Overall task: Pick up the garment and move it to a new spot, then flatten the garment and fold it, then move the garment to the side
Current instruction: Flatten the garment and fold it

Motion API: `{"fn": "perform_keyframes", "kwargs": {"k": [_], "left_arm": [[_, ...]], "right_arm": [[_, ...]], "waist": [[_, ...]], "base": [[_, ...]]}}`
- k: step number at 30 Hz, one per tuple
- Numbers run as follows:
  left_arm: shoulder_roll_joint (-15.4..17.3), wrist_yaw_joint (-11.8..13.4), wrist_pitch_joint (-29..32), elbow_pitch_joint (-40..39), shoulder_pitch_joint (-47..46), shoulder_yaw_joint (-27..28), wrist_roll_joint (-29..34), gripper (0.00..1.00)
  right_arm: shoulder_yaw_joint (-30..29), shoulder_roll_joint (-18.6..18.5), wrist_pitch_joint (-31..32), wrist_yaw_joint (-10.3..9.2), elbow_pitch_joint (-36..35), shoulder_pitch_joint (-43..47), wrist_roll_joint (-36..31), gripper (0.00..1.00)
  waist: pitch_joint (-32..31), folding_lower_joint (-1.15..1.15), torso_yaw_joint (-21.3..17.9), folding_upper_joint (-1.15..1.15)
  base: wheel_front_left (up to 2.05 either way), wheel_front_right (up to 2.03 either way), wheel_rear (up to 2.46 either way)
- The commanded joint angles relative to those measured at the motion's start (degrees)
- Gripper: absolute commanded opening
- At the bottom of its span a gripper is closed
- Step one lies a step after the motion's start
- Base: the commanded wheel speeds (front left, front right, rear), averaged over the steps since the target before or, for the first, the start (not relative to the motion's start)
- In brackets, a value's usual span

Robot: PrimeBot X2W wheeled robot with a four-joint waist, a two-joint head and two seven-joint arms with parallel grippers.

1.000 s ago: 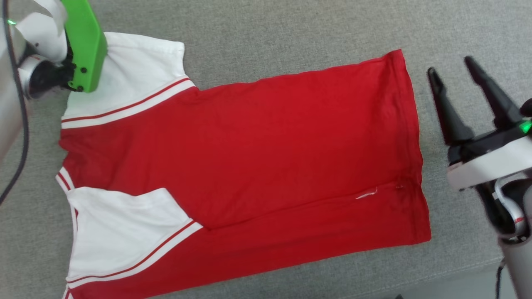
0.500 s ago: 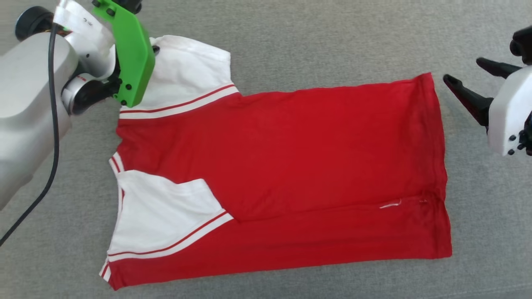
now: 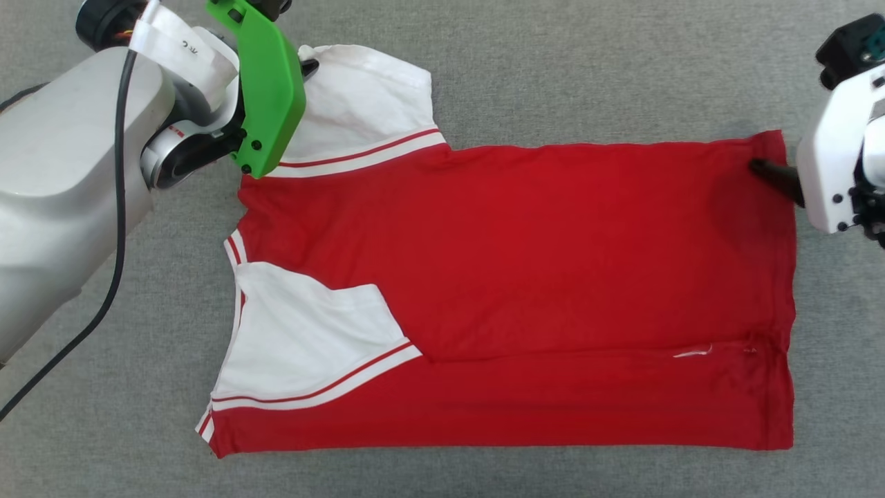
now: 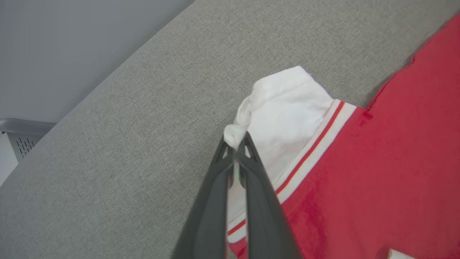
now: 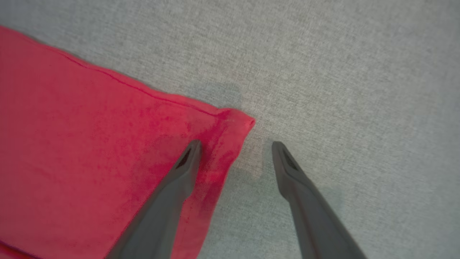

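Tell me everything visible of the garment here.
The garment is a red knit T-shirt with white short sleeves and red-and-white striped trim. It lies flat on the grey fabric surface, neck to the robot's left, its near side folded over. The left gripper is shut on the far sleeve's edge; the open right gripper straddles the far hem corner.

A grey woven fabric surface (image 3: 553, 69) is lying flat under soft, even light, its edge running diagonally in the left wrist view, a plain blue-grey expanse (image 4: 72, 43) showing beyond at ten o'clock and a pale vented unit (image 4: 16, 144) sitting at nine o'clock.
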Motion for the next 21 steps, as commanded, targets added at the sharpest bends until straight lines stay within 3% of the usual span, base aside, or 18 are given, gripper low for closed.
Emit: {"fn": "perform_keyframes", "kwargs": {"k": [1, 10, 11, 13, 14, 21], "left_arm": [[-0.4, -0.1, -0.3, -0.3, -1.0, -0.1, 0.9, 0.00], [-0.3, -0.1, -0.9, -0.6, -1.2, -0.1, 2.1, 0.00], [-0.3, -0.1, -1.0, -0.5, -1.0, -0.1, 2.2, 0.00], [-0.1, -0.1, -1.2, -0.4, -0.6, -0.1, 2.4, 0.00], [0.1, -0.1, -1.2, -0.3, -0.4, -0.1, 2.4, 0.00], [1.4, -0.1, -3.2, 0.0, 1.9, -0.1, 2.1, 0.00]], "right_arm": [[0.7, 0.8, -0.6, -0.04, 1.2, -0.6, 0.1, 1.00], [7.0, 1.4, -3.2, -0.04, 7.4, 0.9, 0.9, 1.00], [7.6, 1.3, -4.2, -0.04, 7.4, 0.8, 0.9, 0.91], [8.3, 1.0, -5.9, -0.04, 7.6, 0.7, 1.1, 0.04], [8.5, 0.9, -6.9, -0.04, 7.7, 0.5, 1.4, 0.00], [9.1, -0.1, -14.8, -0.04, 7.8, -0.1, 2.8, 0.00]], "waist": [[1.1, 0.00, 0.9, 0.00], [2.3, 0.00, 1.5, 0.00], [2.2, 0.00, 1.4, 0.00], [1.8, 0.00, 1.2, 0.00], [1.5, 0.00, 1.0, 0.00], [-3.1, 0.00, -0.1, 0.00]], "base": [[0.00, 0.00, 0.00], [0.00, 0.00, 0.00], [0.00, 0.00, 0.00], [0.00, 0.00, 0.00], [0.00, 0.00, 0.00], [0.00, 0.00, 0.00]]}}
